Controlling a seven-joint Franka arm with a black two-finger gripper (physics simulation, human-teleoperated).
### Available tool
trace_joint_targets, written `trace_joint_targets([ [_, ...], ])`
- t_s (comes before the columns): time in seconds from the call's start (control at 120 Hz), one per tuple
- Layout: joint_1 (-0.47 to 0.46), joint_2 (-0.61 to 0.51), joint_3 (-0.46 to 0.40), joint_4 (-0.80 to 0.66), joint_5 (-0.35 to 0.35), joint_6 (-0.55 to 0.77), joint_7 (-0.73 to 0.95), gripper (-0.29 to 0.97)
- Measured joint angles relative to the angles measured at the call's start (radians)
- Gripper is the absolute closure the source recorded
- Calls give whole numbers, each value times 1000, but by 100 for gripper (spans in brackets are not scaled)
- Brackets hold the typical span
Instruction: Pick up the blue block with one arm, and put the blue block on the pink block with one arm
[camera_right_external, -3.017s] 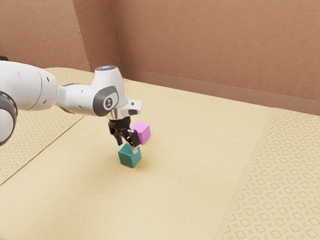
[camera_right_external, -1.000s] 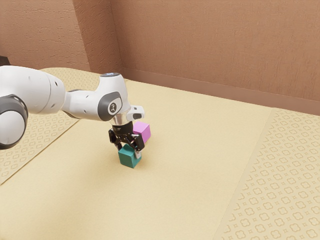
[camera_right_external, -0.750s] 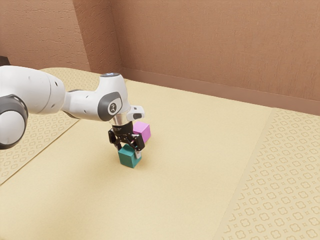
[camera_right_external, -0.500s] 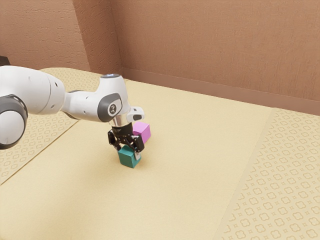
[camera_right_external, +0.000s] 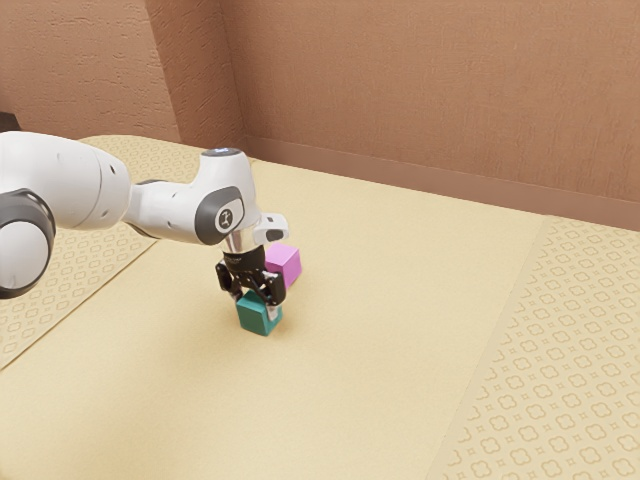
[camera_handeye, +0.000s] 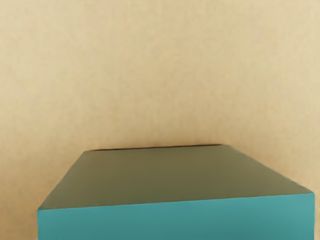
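The blue block (camera_right_external: 258, 316), teal in colour, rests on the tan table. My gripper (camera_right_external: 252, 296) is down over it, one finger on each side of its upper part, shut on it. In the wrist view the blue block (camera_handeye: 175, 195) sits large and close just under my hand, still on the table surface. The pink block (camera_right_external: 284, 265) stands on the table right behind the blue one, toward the back wall, partly hidden by my hand.
The tan table (camera_right_external: 400, 330) stretches wide toward the exterior view's right and front. Patterned strips (camera_right_external: 560, 380) border it on both sides. A brown wall (camera_right_external: 450, 90) runs along the back.
Since three seconds ago my hand has come down from above the blue block onto it. Over the last second the fingers have drawn in against its sides; neither block has shifted.
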Motion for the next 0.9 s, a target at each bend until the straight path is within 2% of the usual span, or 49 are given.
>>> trace_joint_targets([
  [0.55, -1, -7, -1, -1, 4, 0, -9, 33],
  [0.9, -1, -118, 5, -27, 12, -12, -23, 39],
])
